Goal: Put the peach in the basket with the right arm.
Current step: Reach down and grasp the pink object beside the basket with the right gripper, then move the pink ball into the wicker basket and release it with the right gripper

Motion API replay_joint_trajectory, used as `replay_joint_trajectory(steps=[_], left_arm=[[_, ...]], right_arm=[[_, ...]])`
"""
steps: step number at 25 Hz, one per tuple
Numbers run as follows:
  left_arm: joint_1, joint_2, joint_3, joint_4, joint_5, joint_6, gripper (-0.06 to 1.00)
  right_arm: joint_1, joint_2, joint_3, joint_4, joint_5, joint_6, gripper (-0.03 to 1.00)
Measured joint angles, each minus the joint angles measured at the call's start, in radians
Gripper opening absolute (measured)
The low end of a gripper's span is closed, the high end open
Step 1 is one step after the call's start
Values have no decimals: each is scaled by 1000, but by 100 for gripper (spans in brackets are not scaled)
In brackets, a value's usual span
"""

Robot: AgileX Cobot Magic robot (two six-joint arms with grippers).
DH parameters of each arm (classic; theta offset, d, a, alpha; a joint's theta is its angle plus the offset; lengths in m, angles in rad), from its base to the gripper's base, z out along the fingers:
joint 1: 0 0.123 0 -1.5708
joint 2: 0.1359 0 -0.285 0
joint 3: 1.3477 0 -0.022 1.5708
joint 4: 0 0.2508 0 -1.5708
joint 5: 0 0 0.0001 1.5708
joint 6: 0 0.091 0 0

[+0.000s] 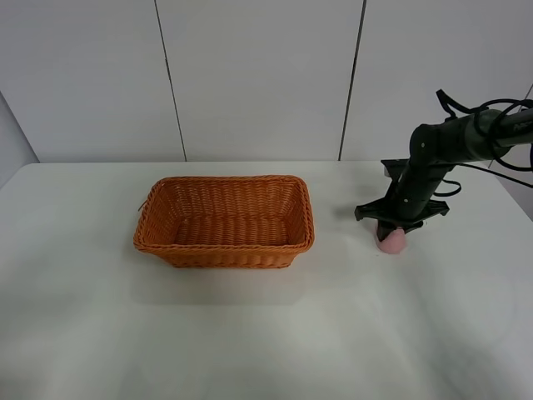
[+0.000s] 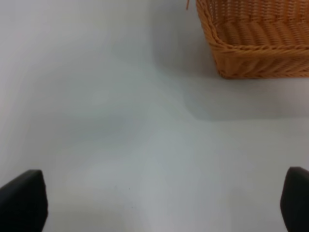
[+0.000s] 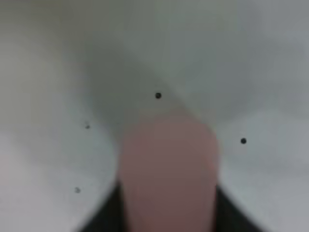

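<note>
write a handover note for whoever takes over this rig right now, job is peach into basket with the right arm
Left gripper: open, empty, over the white table near a corner of the rectangular orange-brown woven wicker basket.
Right gripper: appears shut on the small matte pink toy peach, low at the table, to the right of the basket.
Done: peach reached and apparently gripped.
Left: lift it, carry it over the rim, release it inside. The basket holds nothing yet.
</note>
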State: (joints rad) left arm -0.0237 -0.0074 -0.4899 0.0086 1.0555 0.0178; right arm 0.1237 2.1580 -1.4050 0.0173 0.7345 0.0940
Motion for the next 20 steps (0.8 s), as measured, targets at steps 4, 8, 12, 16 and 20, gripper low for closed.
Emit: replay_joint_trajectory(steps=[4, 8, 12, 16, 20], left_arm=[[0, 0, 0, 0, 0, 0, 99], [0, 0, 0, 0, 0, 0, 99], [0, 0, 0, 0, 0, 0, 99], [0, 0, 0, 0, 0, 0, 99], [0, 0, 0, 0, 0, 0, 99]], right_arm=[[0, -18, -7, -3, 22, 3, 0], [0, -59, -84, -17, 135, 3, 0], [0, -112, -253, -30, 285, 3, 0], [0, -121, -405, -32, 400, -1, 0], [0, -121, -480, -27, 442, -1, 0]])
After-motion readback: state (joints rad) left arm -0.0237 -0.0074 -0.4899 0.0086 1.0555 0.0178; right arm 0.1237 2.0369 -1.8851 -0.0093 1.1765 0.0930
